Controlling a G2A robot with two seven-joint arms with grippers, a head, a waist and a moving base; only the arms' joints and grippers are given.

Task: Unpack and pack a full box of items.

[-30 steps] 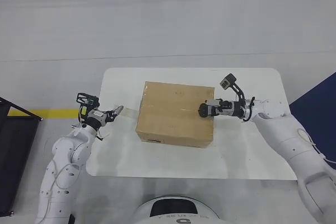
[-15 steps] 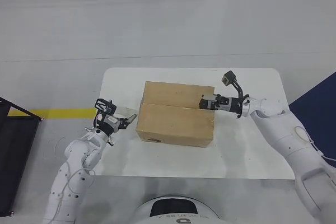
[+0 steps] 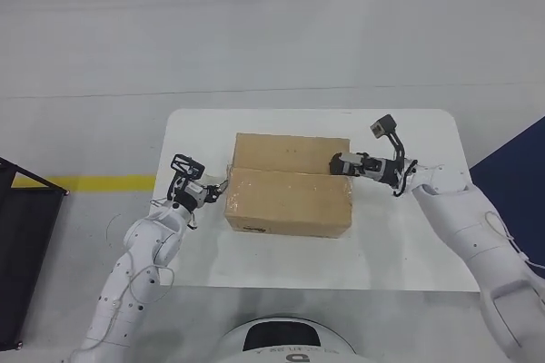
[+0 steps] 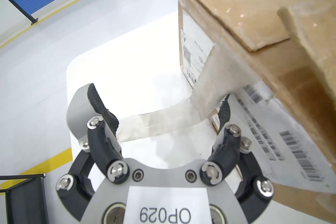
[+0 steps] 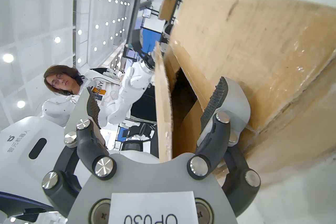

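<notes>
Top view: you see the cardboard box (image 3: 289, 186) mid-tabletop (image 3: 391, 245), your left fingers (image 3: 214, 191) at its left end and your right fingers (image 3: 337, 164) at the right end of its top seam.

Left wrist view: the left fingers (image 4: 102, 109) are spread wide, a loose tape strip (image 4: 220, 78) hanging between them, nothing clamped.

Right wrist view: the right fingers (image 5: 218, 99) are open, astride a raised flap (image 5: 161, 109).

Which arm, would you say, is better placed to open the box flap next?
Probably right: the right gripper is open astride the raised flap; the left gripper is only beside the loose tape.
</notes>
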